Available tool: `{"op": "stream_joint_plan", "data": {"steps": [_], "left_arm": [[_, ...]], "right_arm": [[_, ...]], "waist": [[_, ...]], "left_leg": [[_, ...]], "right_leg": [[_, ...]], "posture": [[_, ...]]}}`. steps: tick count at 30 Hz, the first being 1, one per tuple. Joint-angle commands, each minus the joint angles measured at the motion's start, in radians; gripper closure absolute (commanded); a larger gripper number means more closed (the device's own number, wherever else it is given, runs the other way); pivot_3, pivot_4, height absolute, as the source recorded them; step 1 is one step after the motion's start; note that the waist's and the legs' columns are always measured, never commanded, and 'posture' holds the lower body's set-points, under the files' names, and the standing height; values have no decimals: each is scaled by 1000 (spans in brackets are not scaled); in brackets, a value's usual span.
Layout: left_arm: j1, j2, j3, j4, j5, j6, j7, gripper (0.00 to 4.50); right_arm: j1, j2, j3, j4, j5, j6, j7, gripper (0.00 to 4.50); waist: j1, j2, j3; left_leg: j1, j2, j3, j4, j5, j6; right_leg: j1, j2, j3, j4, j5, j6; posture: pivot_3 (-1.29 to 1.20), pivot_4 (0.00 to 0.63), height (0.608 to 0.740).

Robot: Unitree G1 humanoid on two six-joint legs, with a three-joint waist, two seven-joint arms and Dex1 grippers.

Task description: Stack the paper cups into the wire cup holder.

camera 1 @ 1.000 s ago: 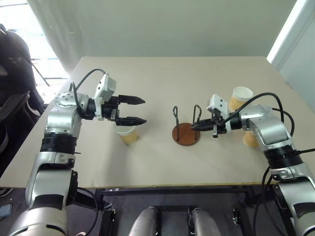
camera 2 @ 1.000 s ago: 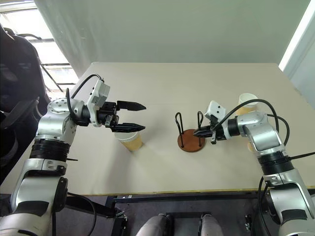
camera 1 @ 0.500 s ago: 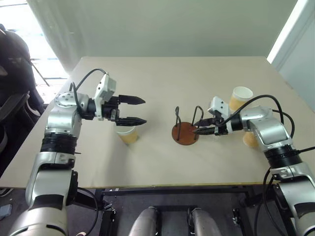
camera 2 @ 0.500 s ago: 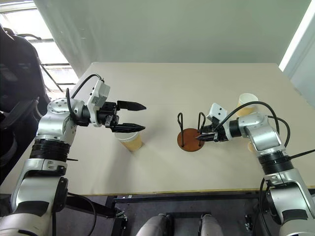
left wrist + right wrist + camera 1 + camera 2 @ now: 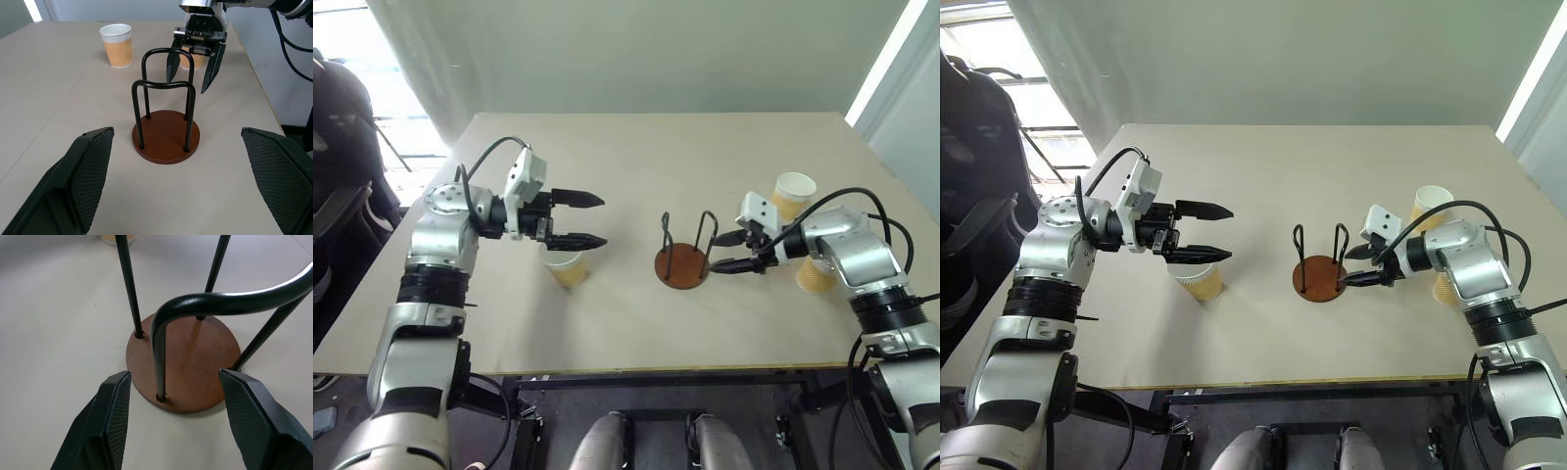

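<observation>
The wire cup holder (image 5: 682, 264), a brown disc with black wire loops, stands mid-table with nothing in it. My right gripper (image 5: 715, 254) is open and empty just to its right, fingertips near the closest loop; the right wrist view shows the base (image 5: 195, 367) between my fingers (image 5: 110, 416). One paper cup (image 5: 567, 268) stands upright left of the holder, directly under my left gripper (image 5: 603, 220), which hovers open and empty above it. A second cup (image 5: 792, 194) stands at the far right. A third cup (image 5: 815, 277) is partly hidden behind my right forearm.
The beige table (image 5: 636, 157) has a front edge close to my arms. A dark chair (image 5: 337, 147) stands past its left side, and a wall runs along the far edge.
My right gripper has gone from shut to open and has drawn slightly to the right, away from the holder. The left arm and the cups have not moved.
</observation>
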Motion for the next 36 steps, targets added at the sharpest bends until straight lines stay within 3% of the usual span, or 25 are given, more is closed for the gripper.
{"op": "stream_joint_plan", "data": {"steps": [1, 3, 4, 36], "left_arm": [[-26, 4, 9, -18, 2, -11, -3, 0], [-26, 4, 8, -20, 2, -10, -2, 0], [-26, 4, 8, -22, 4, -13, 0, 0], [-7, 95, -42, -129, 102, -41, 11, 0]], "right_arm": [[-29, -11, 1, -7, -8, -20, -1, 748], [-29, -10, 1, -5, -12, -25, -3, 34], [-29, -10, 0, -6, -13, -26, -2, 12], [-22, -168, -48, -141, -5, -69, 76, 12]], "waist": [[0, 0, 0], [0, 0, 0], [0, 0, 0], [-1, 0, 0]], "left_leg": [[0, 0, 0, 0, 0, 0], [0, 0, 0, 0, 0, 0], [0, 0, 0, 0, 0, 1], [0, 0, 0, 0, 0, 1]], "right_leg": [[0, 0, 0, 0, 0, 0], [0, 0, 0, 0, 0, 0], [0, 0, 0, 0, 0, 0], [0, 0, 0, 0, -1, 1]], "posture": [[0, 150, 740], [0, 150, 740], [0, 150, 740], [0, 150, 740]]}}
